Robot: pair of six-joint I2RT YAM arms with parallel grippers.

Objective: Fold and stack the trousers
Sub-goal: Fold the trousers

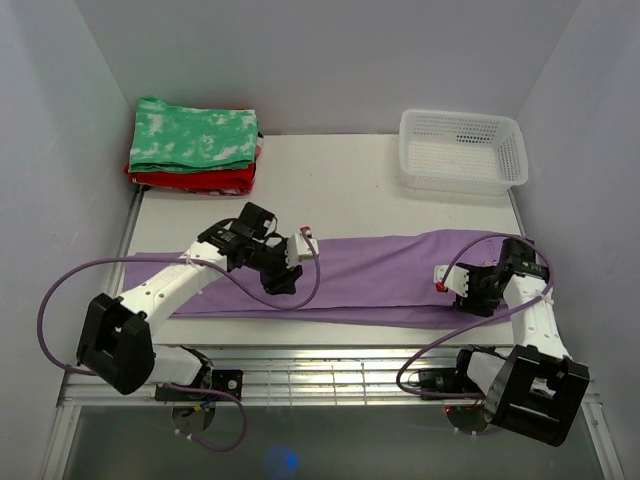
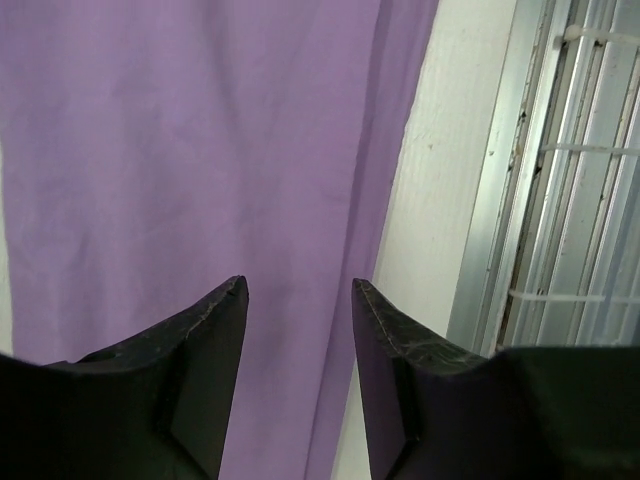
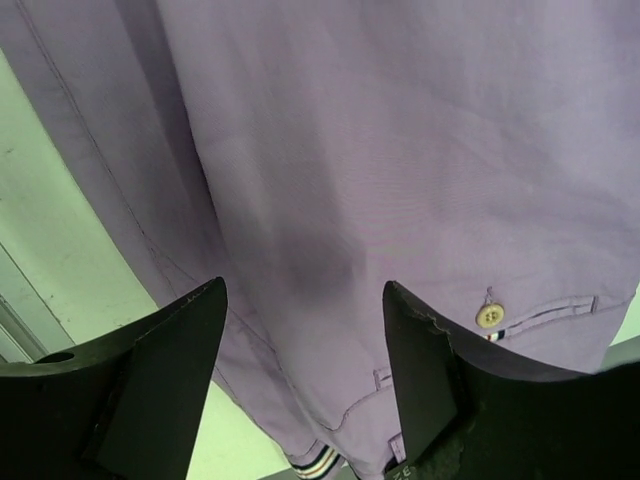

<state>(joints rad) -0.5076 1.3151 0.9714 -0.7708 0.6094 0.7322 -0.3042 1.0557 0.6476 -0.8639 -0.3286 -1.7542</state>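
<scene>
The lavender trousers (image 1: pixel 380 270) lie flat and stretched out across the table, legs to the left and waist to the right. My left gripper (image 1: pixel 283 278) is open and empty, hovering over the legs near their front edge; the left wrist view shows the purple cloth (image 2: pixel 180 150) under its spread fingers (image 2: pixel 215 340). My right gripper (image 1: pixel 468 298) is open and empty over the waist end. The right wrist view shows the cloth (image 3: pixel 380 130) with a pocket button (image 3: pixel 490 316) and a striped waistband trim (image 3: pixel 318 462).
A green-and-white folded garment (image 1: pixel 195 135) sits on a red folded garment (image 1: pixel 200 180) at the back left. A white mesh basket (image 1: pixel 462 150) stands at the back right. A metal grille (image 1: pixel 330 375) runs along the table's near edge.
</scene>
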